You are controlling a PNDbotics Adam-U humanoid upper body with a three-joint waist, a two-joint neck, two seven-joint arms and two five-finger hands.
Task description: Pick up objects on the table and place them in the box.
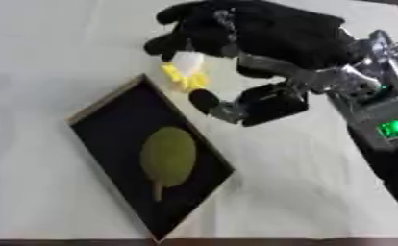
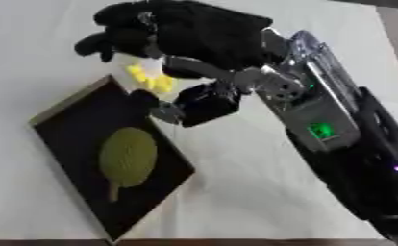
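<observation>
Right hand (image 1: 236, 33) enters from the upper right, black-gloved, forearm silver and black with a green light lit on its casing. Hand sits over the white table (image 1: 303, 182), just past the far right edge of the box (image 1: 101, 101). Fingers curled downward around a small white and yellow object (image 1: 185, 69); the white part shows directly under the fingers, the yellow part hangs below it, toward the box's far corner. What the object is cannot be made out beyond those two colours. Thumb (image 1: 204, 100) reaches out below and to the right of the object, its dark tip close to the box's right rim; whether it touches the object or the rim cannot be told. The object is beside the box's far right edge, not inside it; whether it is lifted or resting on the table is unclear. Box is a shallow, dark-lined tray with a pale tan rim, lying askew with one corner toward the near edge of the table. Inside it, near the middle, lies a flat olive-green leaf-shaped item (image 1: 167, 156) with a short stem pointing toward the near corner, well apart from the hand. Left hand appears in neither view.
</observation>
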